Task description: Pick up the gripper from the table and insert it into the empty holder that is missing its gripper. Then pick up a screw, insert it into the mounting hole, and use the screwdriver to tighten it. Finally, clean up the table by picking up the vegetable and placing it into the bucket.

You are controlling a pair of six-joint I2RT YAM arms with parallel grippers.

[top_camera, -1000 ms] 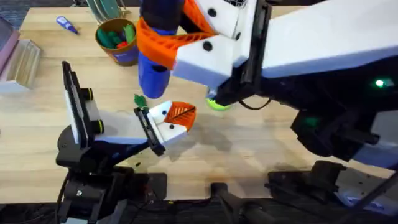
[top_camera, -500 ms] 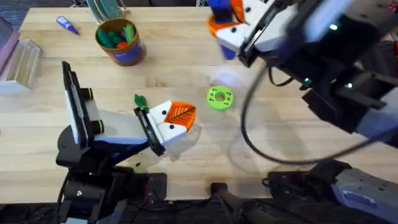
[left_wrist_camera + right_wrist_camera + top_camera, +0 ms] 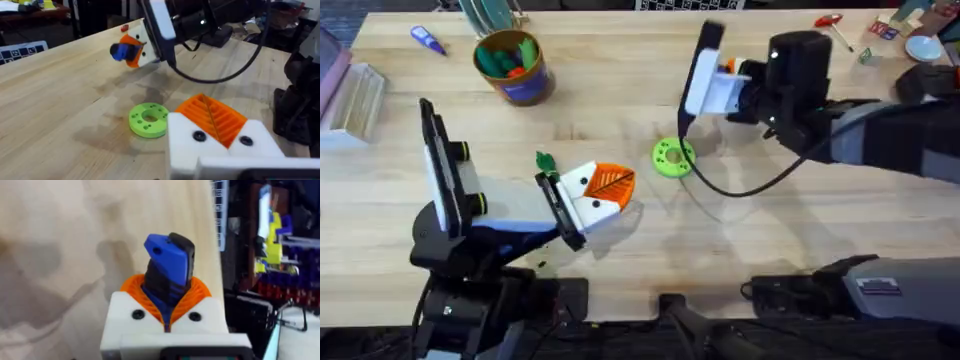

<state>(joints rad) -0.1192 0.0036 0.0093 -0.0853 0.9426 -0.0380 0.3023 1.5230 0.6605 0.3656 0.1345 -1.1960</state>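
Blue screwdriver (image 3: 167, 262): fat body clamped between the right hand's (image 3: 166, 311) orange pads, above the desk (image 3: 620, 225) toward its far edge; long axis runs out from the fingers.
Hidden: its metal tip cannot be made out.
Left hand (image 3: 605, 195): low near the desk's middle, orange ribbed gripper (image 3: 212, 117) on its white holder (image 3: 220, 147); fingers shut.
Green disc (image 3: 673, 157): flat, just beside it.
Vegetable (image 3: 545, 161): dark green, beside the left hand.
Bucket (image 3: 510, 66): far left corner.
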